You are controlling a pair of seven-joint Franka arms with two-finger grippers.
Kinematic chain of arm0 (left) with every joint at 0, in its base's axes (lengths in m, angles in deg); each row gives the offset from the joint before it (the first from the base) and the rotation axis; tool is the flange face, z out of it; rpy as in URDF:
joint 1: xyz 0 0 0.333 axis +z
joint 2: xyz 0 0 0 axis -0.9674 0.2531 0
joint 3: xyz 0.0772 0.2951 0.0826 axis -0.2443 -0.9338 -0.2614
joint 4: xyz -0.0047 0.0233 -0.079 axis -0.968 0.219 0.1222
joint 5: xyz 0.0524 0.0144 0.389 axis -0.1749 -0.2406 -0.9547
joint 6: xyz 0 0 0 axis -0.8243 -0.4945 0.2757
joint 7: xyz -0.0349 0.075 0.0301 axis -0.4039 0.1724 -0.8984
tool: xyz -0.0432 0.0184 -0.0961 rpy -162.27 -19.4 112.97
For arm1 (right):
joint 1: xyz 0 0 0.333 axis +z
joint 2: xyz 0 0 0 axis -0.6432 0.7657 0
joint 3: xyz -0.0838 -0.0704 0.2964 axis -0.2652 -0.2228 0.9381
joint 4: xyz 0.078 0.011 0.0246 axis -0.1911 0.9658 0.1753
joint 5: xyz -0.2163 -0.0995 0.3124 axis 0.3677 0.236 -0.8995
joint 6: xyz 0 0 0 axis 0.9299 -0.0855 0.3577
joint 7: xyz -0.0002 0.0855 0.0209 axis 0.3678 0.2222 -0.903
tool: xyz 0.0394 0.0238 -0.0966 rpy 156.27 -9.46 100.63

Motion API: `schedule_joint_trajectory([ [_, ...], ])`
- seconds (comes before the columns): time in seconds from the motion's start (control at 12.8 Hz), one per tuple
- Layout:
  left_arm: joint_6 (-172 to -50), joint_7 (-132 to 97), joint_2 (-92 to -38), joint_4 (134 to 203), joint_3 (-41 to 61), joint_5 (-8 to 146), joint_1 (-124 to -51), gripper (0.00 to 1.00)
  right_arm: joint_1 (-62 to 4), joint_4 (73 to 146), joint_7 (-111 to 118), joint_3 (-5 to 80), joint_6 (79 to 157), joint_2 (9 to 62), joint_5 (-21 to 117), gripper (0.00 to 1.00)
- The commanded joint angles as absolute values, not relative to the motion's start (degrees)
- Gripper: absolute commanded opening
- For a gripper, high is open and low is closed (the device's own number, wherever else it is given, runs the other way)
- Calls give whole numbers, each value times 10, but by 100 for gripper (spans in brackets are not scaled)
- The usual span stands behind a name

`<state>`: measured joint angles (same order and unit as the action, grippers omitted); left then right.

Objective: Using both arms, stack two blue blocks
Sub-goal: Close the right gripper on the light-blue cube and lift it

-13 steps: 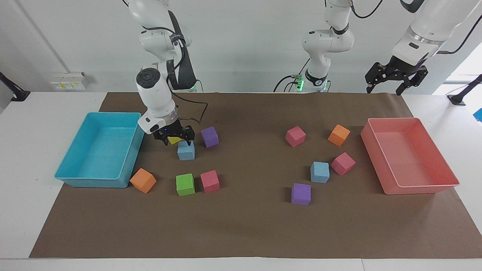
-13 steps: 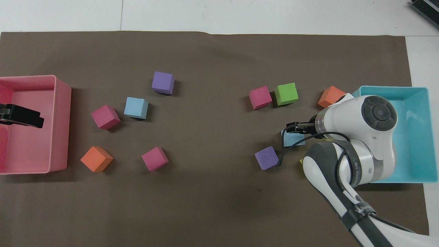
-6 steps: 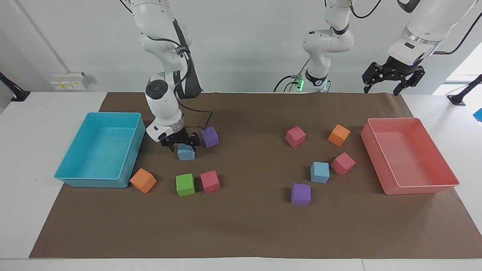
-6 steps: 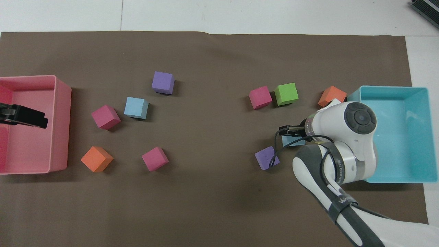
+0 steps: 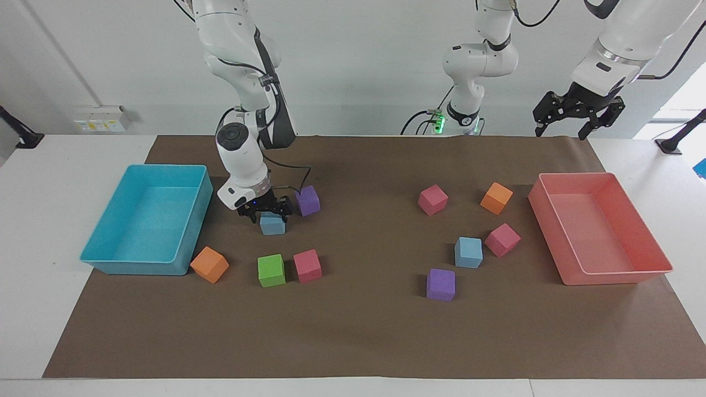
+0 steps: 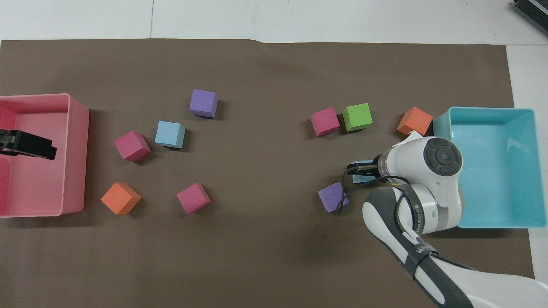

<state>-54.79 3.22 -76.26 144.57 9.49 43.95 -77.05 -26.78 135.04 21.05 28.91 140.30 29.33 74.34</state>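
1. The two blue blocks are small, light sky-blue cubes with a dull finish, the same size as the other coloured cubes. With equal sides, neither has a long axis.
2. One blue block (image 5: pixel 272 224) sits near the turquoise tray (image 5: pixel 110 259) at the right arm's end of the table, just beside a purple cube (image 5: pixel 307 200). It sits roughly square to the table edge.
3. The right gripper (image 5: pixel 265 210) is low over this block, fingers spread wide to either side of its top; no grip can be made out.
4. The other blue block (image 5: pixel 468 252) lies toward the left arm's end, close beside a pink cube (image 5: pixel 502 240) without touching, and nearer to the robots than another purple cube (image 5: pixel 440 284). It is turned slightly on the paper.
5. The left gripper (image 5: pixel 578 111) hangs high over the pink tray (image 5: pixel 618 275), fingers wide apart and holding nothing.
6. Brown paper (image 5: pixel 364 342) covers a white table (image 5: pixel 33 231); a plain pale wall (image 5: pixel 358 60) stands at the robots' end.
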Motion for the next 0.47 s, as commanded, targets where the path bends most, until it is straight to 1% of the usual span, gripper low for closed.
schedule_joint_trajectory([
  [0.0, -542, 36, -764, 1439, 100, 437, -762, 100, -268, 1366, 186, 289, 1419, 295, 725, 100],
  [0.31, -542, 36, -764, 1439, 100, 436, -761, 100, -268, 1369, 185, 290, 1421, 294, 725, 100],
  [0.39, -542, 36, -764, 1438, 100, 437, -761, 100, -268, 1368, 186, 290, 1421, 295, 725, 77],
])
